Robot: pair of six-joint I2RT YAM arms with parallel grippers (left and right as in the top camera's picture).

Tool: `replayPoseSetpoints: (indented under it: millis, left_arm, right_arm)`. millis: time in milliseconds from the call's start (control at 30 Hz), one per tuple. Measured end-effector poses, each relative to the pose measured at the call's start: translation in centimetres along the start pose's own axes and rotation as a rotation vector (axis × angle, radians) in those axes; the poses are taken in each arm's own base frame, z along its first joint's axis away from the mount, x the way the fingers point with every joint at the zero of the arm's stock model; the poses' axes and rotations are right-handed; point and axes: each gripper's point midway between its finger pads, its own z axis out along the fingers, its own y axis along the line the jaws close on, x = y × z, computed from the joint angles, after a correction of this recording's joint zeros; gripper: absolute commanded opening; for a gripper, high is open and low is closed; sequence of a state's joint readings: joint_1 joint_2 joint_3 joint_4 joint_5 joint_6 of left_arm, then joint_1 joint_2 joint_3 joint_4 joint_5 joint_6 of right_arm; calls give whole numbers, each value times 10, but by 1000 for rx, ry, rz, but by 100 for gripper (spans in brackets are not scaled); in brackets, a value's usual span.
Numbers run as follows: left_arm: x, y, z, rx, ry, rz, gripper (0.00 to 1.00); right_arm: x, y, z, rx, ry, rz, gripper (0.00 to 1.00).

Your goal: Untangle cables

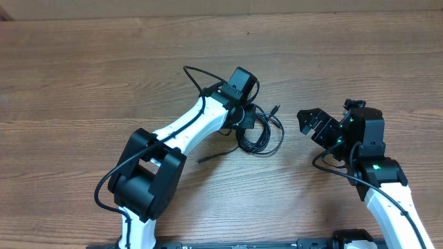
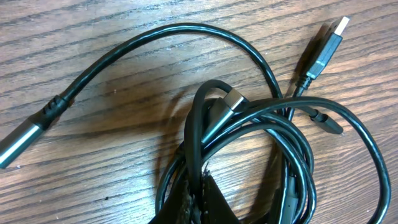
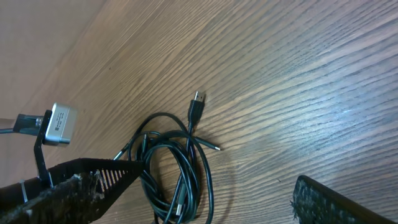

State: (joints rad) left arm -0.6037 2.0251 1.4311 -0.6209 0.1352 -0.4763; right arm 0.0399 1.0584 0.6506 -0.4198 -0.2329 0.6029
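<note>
Open tabletop (image 1: 294, 162) right of cables (image 1: 263, 140), apparently.

The cables (image 2: 180, 26) are showing glossy black all over, and one plug (image 2: 323, 53) is ending in a bright silver tip. The surface (image 1: 83, 69) is showing warm brown wood with fine darker grain streaks running along it. The left arm (image 1: 187, 124) is showing white shells with black joints. The right hand (image 1: 309, 124) is showing matte black, and small green lights (image 1: 351, 119) are glowing behind it.
</note>
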Motion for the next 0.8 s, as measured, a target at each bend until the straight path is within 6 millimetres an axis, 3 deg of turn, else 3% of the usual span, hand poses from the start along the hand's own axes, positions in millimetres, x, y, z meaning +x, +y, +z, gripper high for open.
replayPoseSetpoints:
  millis: [333,433,533,600,667,800]
  left_arm:
    - [8,-1,0,5,35,-2,4]
    - [6,1,-5,11,30,-19,4]
    - [-3,5,-28,21,-2,-85,4]
    - [-14,12,-62,24,-60,-176,4]
    - [-20,17,-83,21,-102,-236,4]
    - [-25,22,-106,12,-153,-343,4]
  right_arm:
    - [1,1,0,-7,4,0,100]
    - [1,13,0,-65,14,-9,100]
    - [6,23,-2,-121,50,-10,100]
    - [10,27,-2,-144,68,-11,100]
    - [14,30,-2,-157,82,-17,100]
    - [30,45,-1,-194,132,-48,100]
